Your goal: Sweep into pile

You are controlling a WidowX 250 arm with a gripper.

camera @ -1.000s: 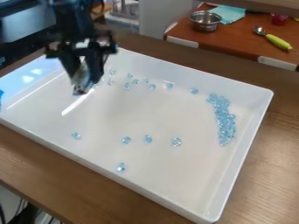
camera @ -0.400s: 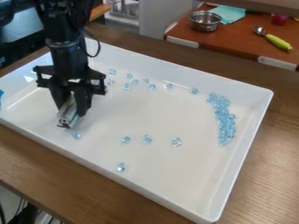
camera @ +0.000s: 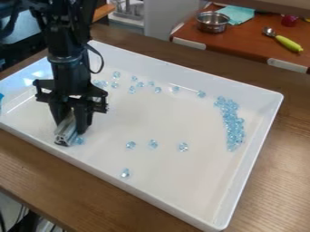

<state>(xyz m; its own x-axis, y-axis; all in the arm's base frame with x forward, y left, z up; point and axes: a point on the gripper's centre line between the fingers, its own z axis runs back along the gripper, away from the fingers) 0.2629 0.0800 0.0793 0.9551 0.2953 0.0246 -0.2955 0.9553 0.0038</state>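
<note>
Gripping a silver metal bar [camera: 65, 130], the end effector [camera: 71, 121] hangs over the white tray [camera: 145, 192]'s left part. Beside the bar's lower end lies one blue bead [camera: 79, 141]; a dense bead cluster [camera: 232, 124] lines the right side.

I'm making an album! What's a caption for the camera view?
Gripper holds metal bar in white tray of blue beads.
</note>
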